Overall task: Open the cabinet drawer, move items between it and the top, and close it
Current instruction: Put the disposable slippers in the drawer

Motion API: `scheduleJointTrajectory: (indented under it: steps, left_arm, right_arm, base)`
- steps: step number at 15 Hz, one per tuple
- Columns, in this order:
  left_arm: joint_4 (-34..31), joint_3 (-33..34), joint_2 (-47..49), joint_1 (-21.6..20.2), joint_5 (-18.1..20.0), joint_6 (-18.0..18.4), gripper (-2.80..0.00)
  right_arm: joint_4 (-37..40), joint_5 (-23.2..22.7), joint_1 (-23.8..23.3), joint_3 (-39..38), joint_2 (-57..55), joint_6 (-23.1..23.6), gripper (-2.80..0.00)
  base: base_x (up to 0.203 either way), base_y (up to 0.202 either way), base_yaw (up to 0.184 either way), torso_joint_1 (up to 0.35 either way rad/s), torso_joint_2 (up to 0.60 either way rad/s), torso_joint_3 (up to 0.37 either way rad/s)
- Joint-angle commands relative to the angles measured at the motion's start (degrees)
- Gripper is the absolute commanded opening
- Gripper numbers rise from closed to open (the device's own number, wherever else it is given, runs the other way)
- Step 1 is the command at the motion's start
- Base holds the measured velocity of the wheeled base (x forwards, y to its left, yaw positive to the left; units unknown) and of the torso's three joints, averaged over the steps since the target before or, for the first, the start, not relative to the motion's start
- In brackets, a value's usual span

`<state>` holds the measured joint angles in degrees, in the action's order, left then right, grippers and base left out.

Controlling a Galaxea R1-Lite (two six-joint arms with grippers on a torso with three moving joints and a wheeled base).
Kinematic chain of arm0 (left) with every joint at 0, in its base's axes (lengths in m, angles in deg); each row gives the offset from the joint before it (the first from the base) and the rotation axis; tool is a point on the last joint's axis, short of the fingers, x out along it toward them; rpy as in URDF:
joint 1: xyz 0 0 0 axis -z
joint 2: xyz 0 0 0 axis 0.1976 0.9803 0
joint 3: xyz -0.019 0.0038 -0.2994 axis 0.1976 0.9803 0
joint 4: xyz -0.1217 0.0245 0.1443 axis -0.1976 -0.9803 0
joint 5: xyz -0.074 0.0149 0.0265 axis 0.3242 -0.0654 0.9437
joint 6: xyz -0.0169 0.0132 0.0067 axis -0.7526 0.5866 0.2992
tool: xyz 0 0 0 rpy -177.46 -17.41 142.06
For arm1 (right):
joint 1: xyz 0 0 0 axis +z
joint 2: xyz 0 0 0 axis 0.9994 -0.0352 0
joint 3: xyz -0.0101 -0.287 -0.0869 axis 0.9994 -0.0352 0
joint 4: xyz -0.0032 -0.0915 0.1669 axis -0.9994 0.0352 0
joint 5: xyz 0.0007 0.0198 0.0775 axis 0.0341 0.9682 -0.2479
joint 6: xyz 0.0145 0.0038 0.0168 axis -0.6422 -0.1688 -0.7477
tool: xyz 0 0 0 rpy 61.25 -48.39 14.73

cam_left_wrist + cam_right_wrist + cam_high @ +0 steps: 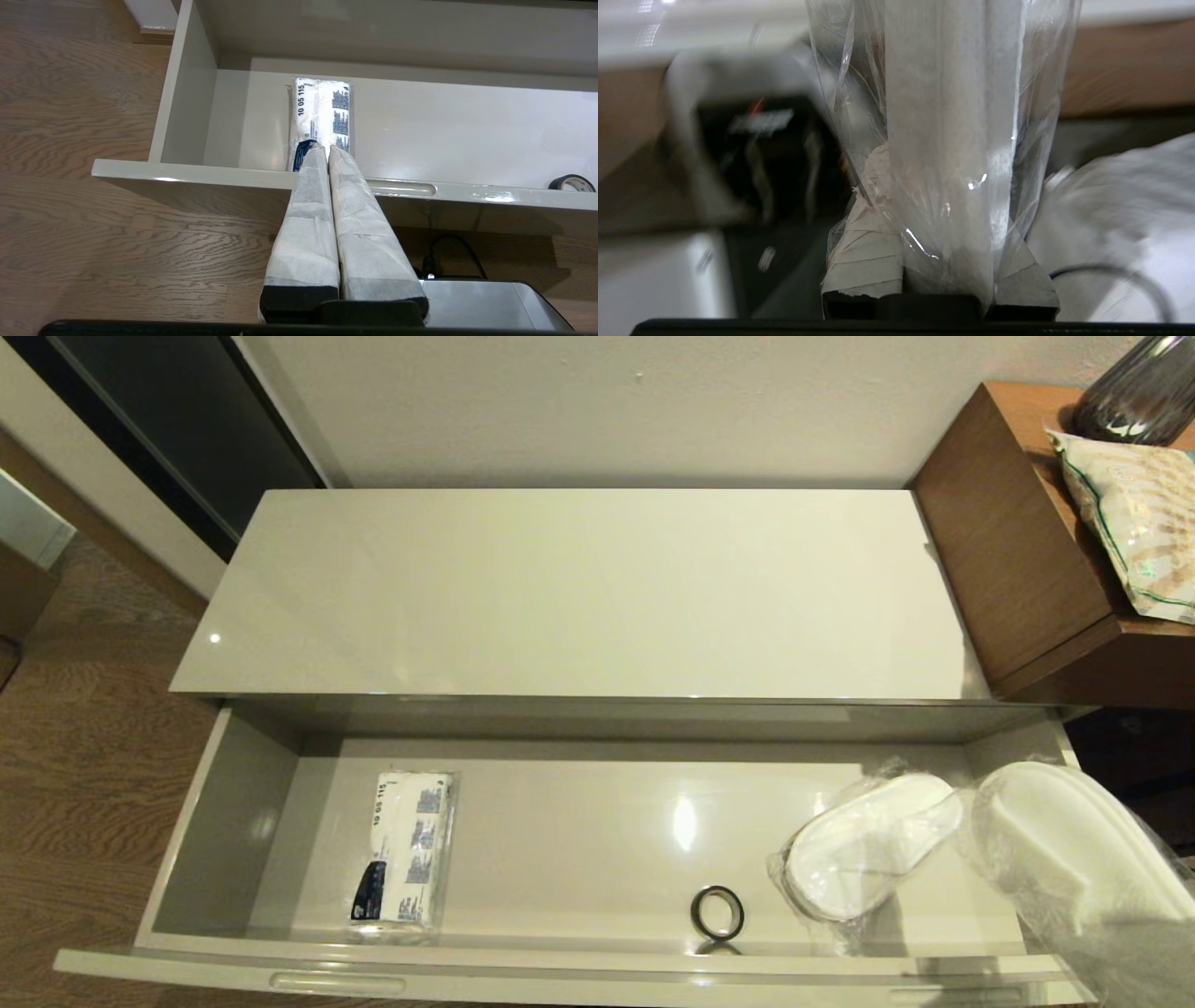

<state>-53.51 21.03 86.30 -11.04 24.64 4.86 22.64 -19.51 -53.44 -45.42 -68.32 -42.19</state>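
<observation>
The cabinet drawer (579, 971) stands pulled fully out below the bare glossy top (579, 597). The tissue pack (406, 849) lies in the drawer's left half. One bagged white slipper (868, 845) rests on the drawer floor at the right. A second bagged slipper (1074, 859) is raised over the drawer's right end. My right gripper (948, 196) is shut on this slipper bag (943, 140), with plastic bunched between the fingers. My left gripper (324, 149) is shut and empty, parked in front of the drawer's front panel (187, 170), pointing toward the tissue pack (320, 116).
A small black ring (717, 912) lies on the drawer floor near the front, right of centre. The brown wooden side table (1008, 551) abuts the cabinet's right end and carries a green-trimmed snack bag (1134, 523) and a dark vase (1139, 392). Wooden floor (84, 756) lies to the left.
</observation>
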Motion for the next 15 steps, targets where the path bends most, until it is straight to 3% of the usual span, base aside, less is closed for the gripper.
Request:
scheduleJointTrajectory:
  steps: [1, 4, 11, 15]
  left_arm:
    - [-0.02, 0.05, 0.0, 0.0, -0.02, -0.05, -2.8]
    - [-0.02, 0.09, 0.0, 0.0, -0.02, -0.05, -2.8]
    - [-0.02, 0.02, 0.0, 0.0, -0.02, -0.05, -2.8]
    - [-0.02, 0.0, 0.0, 0.0, -0.02, -0.05, -2.8]
  right_arm:
    - [-0.07, -4.09, -0.01, -0.46, -2.07, -0.46, -2.8]
    - [-6.16, -6.69, -0.06, -1.09, -11.04, -1.46, -2.8]
    - [-27.84, -10.61, -2.1, -1.02, -45.99, -1.78, -2.8]
    - [-35.94, -12.22, -5.96, 8.55, -61.64, -2.09, -2.8]
  base:
    - [0.0, 0.0, 0.0, 0.0, 0.0, 0.0]
    - [0.0, 0.0, 0.0, 0.0, 0.0, 0.0]
    - [0.0, 0.0, 0.0, 0.0, 0.0, 0.0]
    - [0.0, 0.0, 0.0, 0.0, 0.0, 0.0]
